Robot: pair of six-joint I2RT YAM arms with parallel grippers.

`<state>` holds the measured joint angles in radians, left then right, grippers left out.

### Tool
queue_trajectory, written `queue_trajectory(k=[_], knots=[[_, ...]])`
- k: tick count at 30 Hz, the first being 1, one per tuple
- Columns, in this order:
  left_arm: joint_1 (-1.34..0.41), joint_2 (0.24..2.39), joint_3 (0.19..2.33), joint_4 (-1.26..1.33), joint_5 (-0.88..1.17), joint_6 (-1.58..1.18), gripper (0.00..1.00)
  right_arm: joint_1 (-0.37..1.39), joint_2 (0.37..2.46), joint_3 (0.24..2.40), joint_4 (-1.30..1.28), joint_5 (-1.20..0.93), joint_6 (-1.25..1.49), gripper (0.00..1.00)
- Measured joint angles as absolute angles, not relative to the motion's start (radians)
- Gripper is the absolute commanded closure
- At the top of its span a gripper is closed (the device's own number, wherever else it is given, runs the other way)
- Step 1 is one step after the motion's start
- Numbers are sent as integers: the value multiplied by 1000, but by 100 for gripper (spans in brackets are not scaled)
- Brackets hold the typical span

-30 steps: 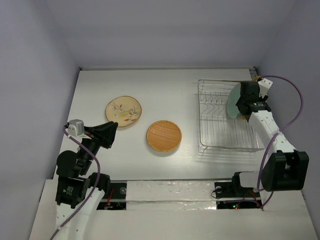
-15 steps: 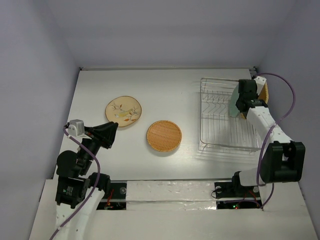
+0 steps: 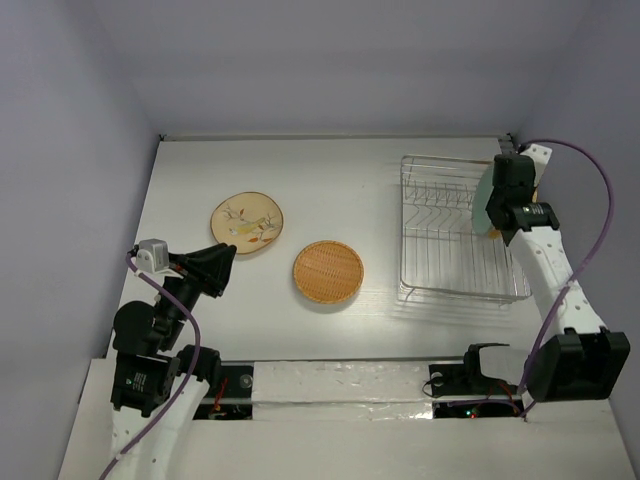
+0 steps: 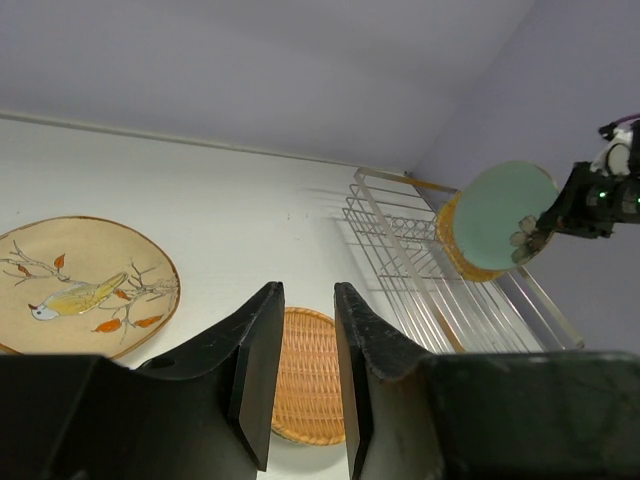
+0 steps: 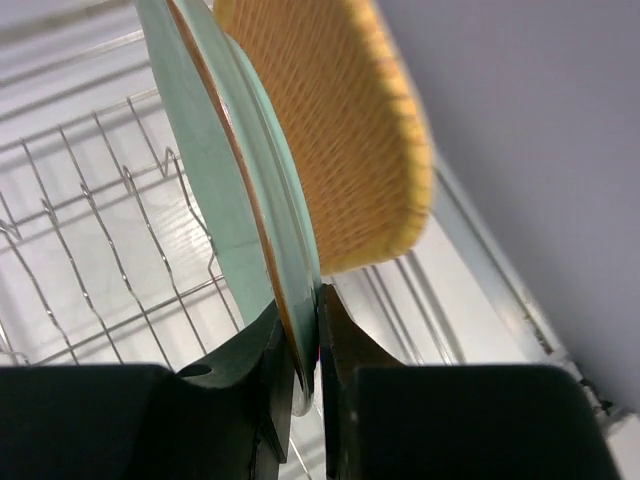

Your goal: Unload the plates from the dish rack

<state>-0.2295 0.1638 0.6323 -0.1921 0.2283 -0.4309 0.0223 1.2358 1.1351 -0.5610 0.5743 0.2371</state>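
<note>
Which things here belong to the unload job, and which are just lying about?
Job: dish rack, mint-green plate in right gripper, orange-tan plate beside it, cream plate and woven orange plate, both already out.
Just there: table, enclosure walls.

At three o'clock on your matt white table [image 3: 330, 170], the dish rack [image 3: 440, 250] is thin, bright metal wire. The mint-green plate [image 5: 215, 170] is smooth and glossy. The orange-tan plate [image 5: 330, 130] behind it has a matt, woven-looking texture. At six o'clock the woven round plate [image 3: 328, 272] is ribbed. At nine, the cream plate [image 3: 248, 221] looks smooth, possibly glazed. Your right gripper [image 5: 305, 305] has matt black fingers.
</note>
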Motion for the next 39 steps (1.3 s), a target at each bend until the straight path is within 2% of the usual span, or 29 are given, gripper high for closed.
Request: queue_trajectory(k=[8, 12, 16, 20, 25, 33, 39], knots=[[-229, 160, 632, -192, 227, -432, 76, 108, 1093, 1271, -632, 581, 243, 100], [-228, 160, 632, -192, 226, -432, 76, 261, 1066, 1329, -628, 545, 298, 100], [-224, 160, 632, -192, 227, -432, 75, 404, 1107, 1332, -569, 420, 399, 100], [-221, 160, 632, -192, 226, -432, 74, 527, 1246, 1325, -436, 264, 516, 100], [-216, 162, 632, -192, 226, -432, 73, 641, 1525, 1340, -212, 86, 686, 100], [-189, 179, 632, -192, 227, -432, 73, 751, 1920, 1564, -45, -24, 847, 100], [-176, 180, 632, -192, 228, -432, 73, 802, 2084, 1633, 39, -87, 950, 100]])
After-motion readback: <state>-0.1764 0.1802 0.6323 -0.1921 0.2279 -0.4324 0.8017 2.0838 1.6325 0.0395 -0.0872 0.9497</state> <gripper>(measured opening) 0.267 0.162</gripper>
